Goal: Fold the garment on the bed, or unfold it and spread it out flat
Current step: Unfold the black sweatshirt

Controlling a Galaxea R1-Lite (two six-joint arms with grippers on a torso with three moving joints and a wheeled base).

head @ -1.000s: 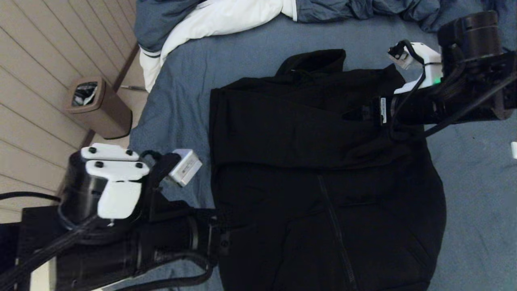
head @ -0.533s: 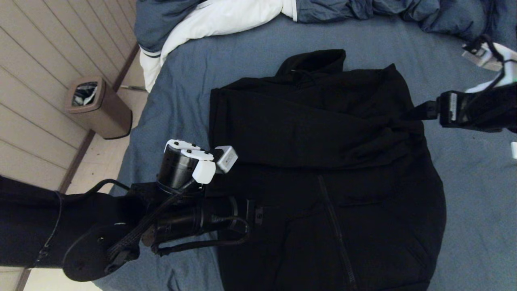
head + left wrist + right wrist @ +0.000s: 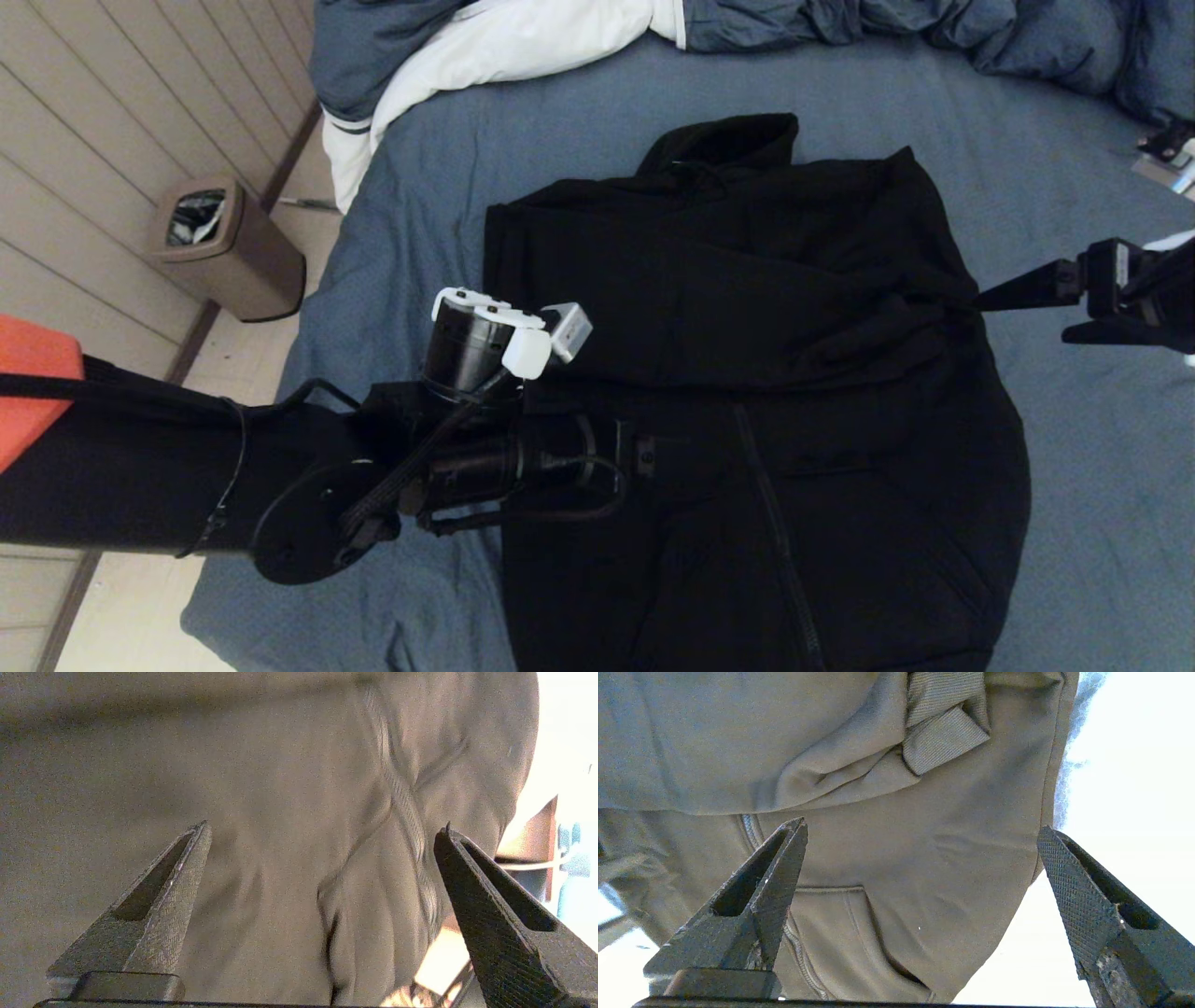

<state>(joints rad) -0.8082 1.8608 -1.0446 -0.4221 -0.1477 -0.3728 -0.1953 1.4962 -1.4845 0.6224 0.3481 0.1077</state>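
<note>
The garment (image 3: 747, 373), a black zip hoodie, lies front-up on the bed (image 3: 420, 233) with its hood (image 3: 724, 140) towards the far side. A sleeve is folded across the chest, and its ribbed cuff (image 3: 943, 732) lies near the garment's right edge. My left arm (image 3: 523, 457) reaches in from the left over the lower left front. The left gripper (image 3: 324, 826) hangs open above the fabric near the zipper (image 3: 406, 807), holding nothing. My right gripper (image 3: 1019, 319) stands open just off the garment's right edge, level with the cuff. In the right wrist view the gripper (image 3: 920, 826) looks onto a front pocket (image 3: 859, 924).
A puffy blue-grey duvet (image 3: 523, 47) with white lining is bunched along the far side of the bed. A brown bin (image 3: 229, 247) stands on the wooden floor to the left. The bed's left edge runs close to the garment; bare sheet (image 3: 1102, 485) lies to its right.
My left arm has swung right, over the garment's lower left front. My right arm has drawn back from the chest to beyond the garment's right edge. The garment has not shifted.
</note>
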